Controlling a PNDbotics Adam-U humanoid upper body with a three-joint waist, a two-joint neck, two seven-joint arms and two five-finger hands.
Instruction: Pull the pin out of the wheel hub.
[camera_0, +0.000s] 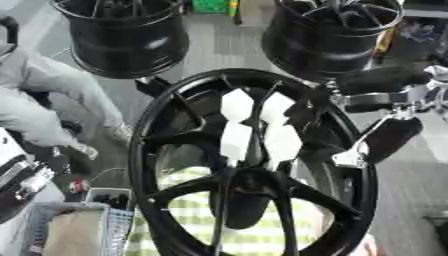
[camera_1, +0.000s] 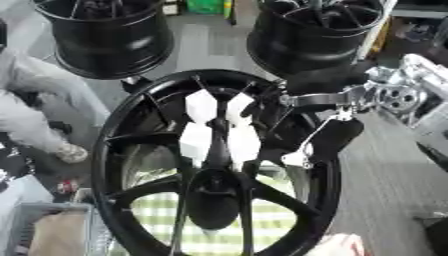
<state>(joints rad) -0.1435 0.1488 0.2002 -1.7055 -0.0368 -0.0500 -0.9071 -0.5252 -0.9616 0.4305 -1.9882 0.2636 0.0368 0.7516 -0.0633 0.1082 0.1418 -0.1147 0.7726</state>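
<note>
At the upper right rim of the black spoked alloy wheel hub (camera_0: 254, 165), the right robot hand (camera_1: 328, 135) hangs with straight, relaxed fingers — holding nothing. I cannot make out the pin. Reaching blind risks fingers snagging between spokes — or grabbing the white patches (camera_0: 258, 125) instead.

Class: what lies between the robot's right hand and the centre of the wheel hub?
White patches and black spokes with gaps between them separate the right hand from the wheel hub centre, clearest in the left eye view.
</note>
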